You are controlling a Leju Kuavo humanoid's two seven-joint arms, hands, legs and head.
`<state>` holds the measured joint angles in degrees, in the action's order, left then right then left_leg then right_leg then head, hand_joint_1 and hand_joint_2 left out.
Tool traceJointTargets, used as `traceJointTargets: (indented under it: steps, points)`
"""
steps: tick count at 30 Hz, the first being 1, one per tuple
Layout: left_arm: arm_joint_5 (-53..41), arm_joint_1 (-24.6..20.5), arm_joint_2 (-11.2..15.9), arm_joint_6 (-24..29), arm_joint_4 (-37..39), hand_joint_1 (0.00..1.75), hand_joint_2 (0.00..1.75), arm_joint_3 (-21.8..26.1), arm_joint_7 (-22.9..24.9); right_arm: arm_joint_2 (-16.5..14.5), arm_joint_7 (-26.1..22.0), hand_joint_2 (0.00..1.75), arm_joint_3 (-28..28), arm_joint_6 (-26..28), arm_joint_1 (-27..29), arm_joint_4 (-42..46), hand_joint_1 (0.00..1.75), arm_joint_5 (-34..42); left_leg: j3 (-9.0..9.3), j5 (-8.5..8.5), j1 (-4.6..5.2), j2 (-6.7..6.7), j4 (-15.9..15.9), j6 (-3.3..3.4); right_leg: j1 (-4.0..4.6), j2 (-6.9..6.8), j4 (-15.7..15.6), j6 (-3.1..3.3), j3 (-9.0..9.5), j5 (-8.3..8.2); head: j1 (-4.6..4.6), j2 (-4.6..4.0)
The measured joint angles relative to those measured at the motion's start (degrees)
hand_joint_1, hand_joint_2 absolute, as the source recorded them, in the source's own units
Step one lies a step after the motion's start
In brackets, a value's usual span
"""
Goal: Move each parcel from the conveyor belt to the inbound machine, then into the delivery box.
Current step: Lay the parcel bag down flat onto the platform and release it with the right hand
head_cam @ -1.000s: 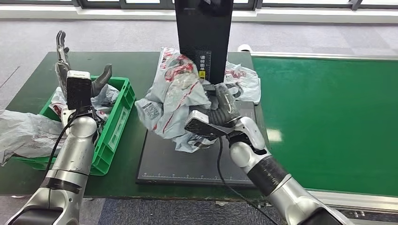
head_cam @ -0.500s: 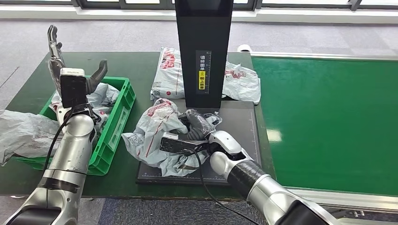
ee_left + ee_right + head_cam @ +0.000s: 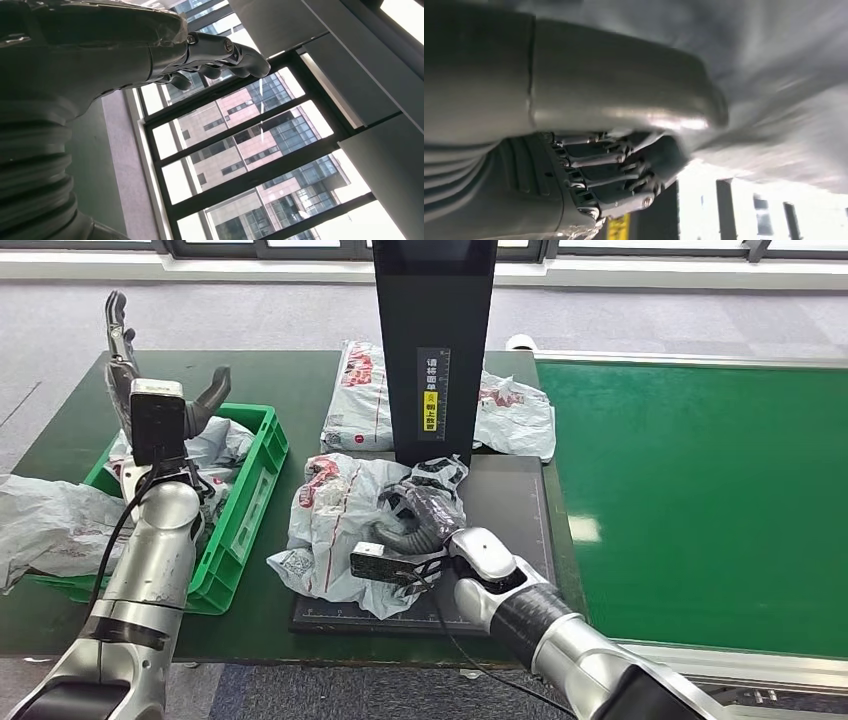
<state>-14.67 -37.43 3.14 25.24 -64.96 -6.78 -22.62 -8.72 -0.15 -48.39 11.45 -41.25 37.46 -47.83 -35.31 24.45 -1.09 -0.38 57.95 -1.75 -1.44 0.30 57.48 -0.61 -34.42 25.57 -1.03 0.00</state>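
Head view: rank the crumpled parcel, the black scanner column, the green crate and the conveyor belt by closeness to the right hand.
1. Crumpled parcel: in the right hand, on the scanner platform.
2. Black scanner column: just behind the hand.
3. Green crate to its left and conveyor belt to its right: too close to call.

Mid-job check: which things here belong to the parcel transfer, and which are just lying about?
In the job:
- grey parcel in the right robot hand
- inbound machine
- green delivery box
- grey bag in the box, hanging over its left edge
- conveyor belt
- left robot hand, raised, holding nothing

Lying about:
- two parcels behind the machine
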Motion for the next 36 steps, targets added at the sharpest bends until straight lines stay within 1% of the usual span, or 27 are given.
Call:
traceJointTargets:
  steps: [4, 5, 6, 7, 8, 9, 10, 11, 12, 13, 14, 16, 20, 21, 22, 24, 25, 26, 30, 36]
  points:
    - [-0.79, 0.71, 0.25, -0.14, -0.13, 0.0, 1.75, 0.0, 0.35, 2.54, 0.47, 0.0, 1.01, 2.52, 0.83, 4.19, 0.0, -2.4, 0.0, 0.0, 0.0, 0.01, 0.0, 0.0, 0.0, 0.03, 0.0, -0.01, 0.0, -0.01, 0.01, 0.0]
    - [-0.97, 0.97, 0.29, -0.1, -0.18, 0.0, 1.75, 0.0, 0.34, 3.07, 0.71, 0.0, 1.6, 4.88, 1.34, 5.79, 0.0, -4.19, 0.0, 0.0, 0.0, 0.01, 0.01, 0.0, 0.0, 0.03, 0.0, -0.01, 0.0, -0.01, 0.01, 0.0]
    - [-1.13, 1.29, 0.35, -0.03, -0.22, 0.0, 1.75, 0.0, 0.23, 3.52, 0.99, 0.0, 2.29, 8.47, 2.03, 7.6, 0.0, -6.79, 0.0, 0.0, 0.0, 0.01, 0.01, 0.0, 0.0, 0.03, 0.0, -0.01, 0.0, -0.01, 0.0, 0.0]
    - [-1.21, 1.66, 0.38, 0.11, -0.27, 0.0, 1.75, 0.01, 0.03, 3.91, 0.77, 0.0, 3.28, 13.3, 2.96, 9.86, 0.0, -10.21, 0.0, 0.0, 0.0, 0.0, 0.01, 0.0, 0.0, 0.02, 0.0, 0.0, 0.0, -0.01, 0.0, 0.0]
    - [-1.3, 2.05, 0.4, 0.29, -0.31, 0.0, 1.75, 0.01, -0.25, 4.19, -0.5, 0.0, 4.74, 18.55, 4.23, 12.74, 0.0, -13.93, 0.0, 0.01, 0.0, 0.0, 0.01, 0.0, 0.0, 0.01, 0.0, 0.0, -0.01, -0.01, 0.0, 0.0]
    - [-1.42, 2.4, 0.39, 0.5, -0.29, 0.0, 1.75, 0.01, -0.59, 4.14, -3.76, 0.0, 6.95, 22.91, 5.93, 16.27, 0.0, -16.77, 0.0, 0.02, 0.0, -0.01, 0.01, 0.0, 0.01, 0.01, 0.0, 0.01, -0.01, 0.01, 0.01, 0.0]
    - [-1.57, 2.65, 0.33, 0.78, -0.19, 0.0, 1.75, 0.01, -0.91, 3.66, -8.88, 0.0, 10.06, 26.11, 7.97, 20.32, 0.0, -18.39, 0.0, 0.05, 0.0, -0.02, 0.01, -0.01, 0.01, 0.0, 0.0, 0.02, -0.01, 0.03, 0.0, 0.0]
    - [-1.75, 2.8, 0.26, 1.03, -0.03, 0.0, 1.75, 0.01, -1.18, 2.87, -14.5, 0.0, 13.55, 27.76, 9.99, 24.17, 0.0, -18.75, 0.0, 0.07, -0.01, -0.03, 0.0, -0.01, 0.01, -0.01, 0.0, 0.03, -0.02, 0.04, -0.01, 0.0]
    - [-1.91, 2.88, 0.13, 1.28, 0.16, 0.0, 1.75, 0.0, -1.4, 1.89, -19.38, 0.0, 17.07, 28.51, 11.74, 27.61, 0.0, -18.36, -0.01, 0.09, -0.01, -0.03, 0.0, -0.01, 0.02, -0.01, 0.0, 0.04, -0.02, 0.07, -0.01, 0.0]
    - [-2.03, 2.92, -0.02, 1.47, 0.33, 0.0, 1.75, 0.0, -1.53, 0.95, -22.56, 0.0, 20.07, 28.76, 12.96, 30.3, 0.0, -17.66, -0.01, 0.09, -0.01, -0.03, 0.0, -0.02, 0.02, -0.02, 0.0, 0.04, -0.01, 0.09, -0.02, 0.0]
    - [-2.11, 2.95, -0.15, 1.58, 0.46, 0.0, 1.75, 0.0, -1.61, 0.32, -23.95, 0.0, 22.34, 28.81, 13.82, 32.35, 0.0, -17.19, 0.0, 0.1, -0.01, -0.03, -0.01, -0.02, 0.01, -0.03, 0.0, 0.04, -0.01, 0.11, -0.01, 0.0]
    - [-2.16, 3.03, -0.36, 1.67, 0.64, 0.0, 1.75, 0.0, -1.67, -0.41, -24.54, 0.0, 25.76, 28.81, 15.26, 35.66, 0.0, -16.8, 0.0, 0.1, 0.0, 0.0, -0.01, -0.02, 0.0, -0.03, -0.01, 0.03, 0.0, 0.11, 0.01, 0.0]
    - [-2.16, 3.08, -0.59, 1.71, 0.95, 0.0, 1.75, 0.0, -1.68, -1.39, -25.58, 0.0, 29.73, 28.79, 17.24, 39.47, 0.0, -16.5, 0.01, 0.07, 0.01, 0.08, 0.01, 0.0, -0.02, 0.01, -0.03, 0.0, -0.01, 0.02, -0.01, 0.0]
    - [-2.16, 3.08, -0.68, 1.72, 1.04, 0.0, 1.75, 0.0, -1.71, -1.67, -27.0, 0.0, 30.51, 28.77, 17.6, 40.23, 0.0, -15.7, 0.01, 0.05, 0.01, 0.07, 0.02, 0.01, -0.02, 0.01, -0.03, -0.01, -0.01, 0.0, 0.0, 0.0]
    - [-2.16, 3.07, -0.77, 1.73, 1.16, 0.0, 1.75, 0.0, -1.75, -2.15, -29.5, 0.0, 31.47, 28.76, 18.0, 41.12, 0.0, -14.18, 0.01, 0.03, 0.01, 0.07, 0.03, 0.02, -0.02, 0.0, -0.03, -0.02, -0.01, -0.01, 0.01, 0.0]
    - [-2.13, 3.07, -0.88, 1.76, 1.42, 0.0, 1.75, 0.0, -1.88, -3.71, -35.6, 0.0, 34.03, 28.77, 18.81, 43.2, 0.0, -10.28, 0.01, 0.02, 0.01, 0.07, 0.04, 0.03, -0.01, 0.01, -0.02, -0.01, -0.01, -0.01, 0.0, 0.0]
    - [-2.12, 3.07, -0.92, 1.78, 1.55, 0.0, 1.75, 0.0, -1.95, -4.59, -37.8, 0.0, 35.4, 28.78, 19.12, 44.23, 0.0, -8.83, 0.01, 0.02, 0.01, 0.07, 0.03, 0.03, -0.01, 0.01, -0.02, -0.01, -0.01, -0.02, -0.01, 0.0]
    - [-2.1, 3.06, -0.96, 1.8, 1.65, 0.0, 1.75, 0.0, -1.98, -5.29, -38.94, 0.0, 36.59, 28.78, 19.31, 45.04, 0.0, -8.04, 0.01, 0.02, 0.01, 0.08, 0.03, 0.02, -0.01, 0.03, -0.02, -0.01, -0.02, -0.02, -0.01, 0.0]
    - [-2.1, 3.06, -1.08, 1.87, 1.87, 0.0, 1.75, 0.0, -2.05, -6.71, -39.56, 0.0, 39.14, 28.77, 19.85, 46.82, 0.0, -7.49, 0.01, 0.02, 0.0, 0.08, 0.03, 0.02, -0.01, 0.06, -0.02, -0.01, -0.03, -0.01, -0.01, 0.0]
    - [-2.12, 3.06, -1.17, 1.8, 2.0, 0.0, 1.75, 0.0, -1.96, -7.49, -39.61, 0.0, 39.83, 28.74, 20.51, 48.48, 0.0, -6.16, 0.01, 0.02, 0.01, 0.08, 0.04, 0.02, -0.01, 0.05, -0.02, -0.01, -0.03, -0.02, 0.0, 0.0]
